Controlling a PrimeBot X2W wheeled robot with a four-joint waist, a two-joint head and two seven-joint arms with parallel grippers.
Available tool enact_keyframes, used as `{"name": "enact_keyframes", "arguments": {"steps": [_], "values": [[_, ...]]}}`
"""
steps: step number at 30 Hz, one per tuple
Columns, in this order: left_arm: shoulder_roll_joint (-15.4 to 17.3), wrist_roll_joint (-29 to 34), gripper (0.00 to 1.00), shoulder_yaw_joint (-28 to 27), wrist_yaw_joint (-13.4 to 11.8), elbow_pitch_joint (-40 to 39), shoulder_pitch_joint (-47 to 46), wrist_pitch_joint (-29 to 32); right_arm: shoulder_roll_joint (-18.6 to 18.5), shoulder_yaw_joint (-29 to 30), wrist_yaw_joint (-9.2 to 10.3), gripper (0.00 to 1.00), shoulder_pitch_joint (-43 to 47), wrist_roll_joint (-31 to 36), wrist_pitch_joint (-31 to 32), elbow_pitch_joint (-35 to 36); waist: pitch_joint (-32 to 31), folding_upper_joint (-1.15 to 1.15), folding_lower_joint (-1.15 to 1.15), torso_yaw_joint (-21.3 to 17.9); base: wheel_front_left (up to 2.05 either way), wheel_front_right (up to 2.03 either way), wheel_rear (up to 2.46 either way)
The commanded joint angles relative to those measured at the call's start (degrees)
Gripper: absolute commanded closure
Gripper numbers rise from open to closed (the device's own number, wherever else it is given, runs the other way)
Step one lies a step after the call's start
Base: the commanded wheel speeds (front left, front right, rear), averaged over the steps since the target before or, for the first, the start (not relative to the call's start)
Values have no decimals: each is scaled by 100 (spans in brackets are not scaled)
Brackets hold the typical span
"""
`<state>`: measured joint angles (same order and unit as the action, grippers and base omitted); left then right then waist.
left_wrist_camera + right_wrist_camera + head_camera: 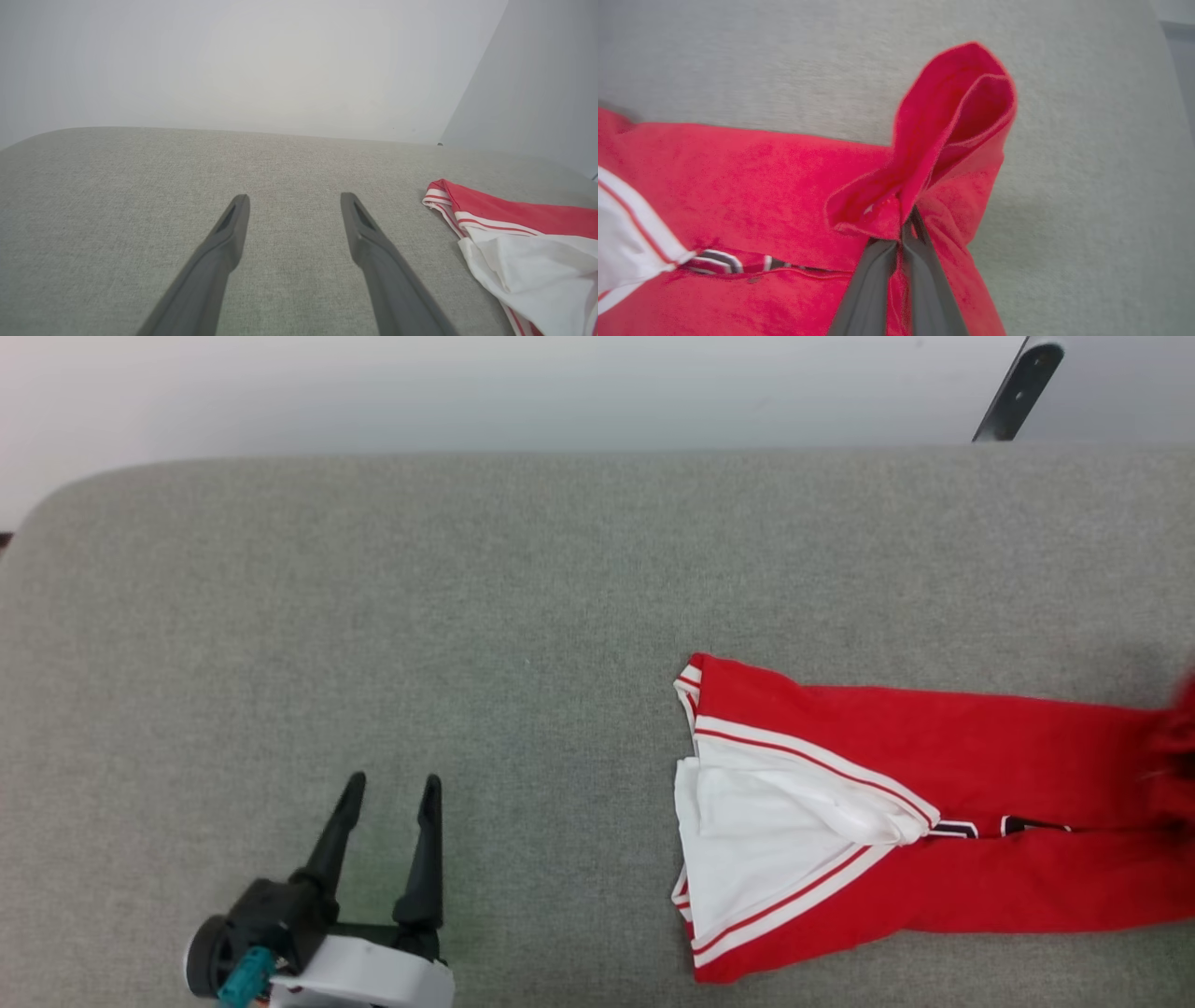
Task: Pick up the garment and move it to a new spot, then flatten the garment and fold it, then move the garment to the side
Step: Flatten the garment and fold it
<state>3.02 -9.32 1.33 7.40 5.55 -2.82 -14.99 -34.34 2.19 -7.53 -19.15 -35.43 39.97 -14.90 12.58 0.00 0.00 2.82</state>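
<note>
Head view first: where does the garment (980,747) lie?

— On the right half of the grey pad (373,569), stretched sideways as a long red band. Its white sleeve (766,840), trimmed with red-and-white stripes, faces the pad's middle. The other end runs toward the pad's right side, blurred at the frame's edge.

— And the left gripper (393,782)?

— Over the pad's near left part, well apart from the cloth. Its two dark fingers are spread wide with nothing between them. In the left wrist view the left gripper (294,199) is also parted above bare grey fabric, with the garment (514,219) lying further right on the pad.

— The right one?

— In the right wrist view, the right gripper (902,240) has its fingers pressed together on a bunched red fold of the garment (761,186). The fold stands up in a loop past the tips, above the pad.

— Anything else?

— A dark slanted bar (1018,392) beyond the pad's far right edge.
</note>
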Motion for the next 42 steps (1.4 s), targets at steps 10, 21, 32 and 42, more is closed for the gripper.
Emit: {"name": "enact_keyframes", "arguments": {"steps": [10,21,32,42], "values": [[-14,-156,0,119,12,75,77,-19,798,-1409,10,100,-153,-420,568,1725,-205,0,0,202,0,0,0],[-13,-282,0,184,8,65,-11,-19,1537,-2882,9,100,-866,-556,404,1317,-76,0,0,472,0,0,0],[-14,-367,0,217,-28,84,-144,-19,1599,-3704,9,100,-1137,-543,-148,289,65,0,0,602,0,0,0],[-13,-326,0,119,-32,96,-99,-19,1610,-4035,9,0,-1333,-798,-605,-2,-20,0,0,460,0,0,0]]}}
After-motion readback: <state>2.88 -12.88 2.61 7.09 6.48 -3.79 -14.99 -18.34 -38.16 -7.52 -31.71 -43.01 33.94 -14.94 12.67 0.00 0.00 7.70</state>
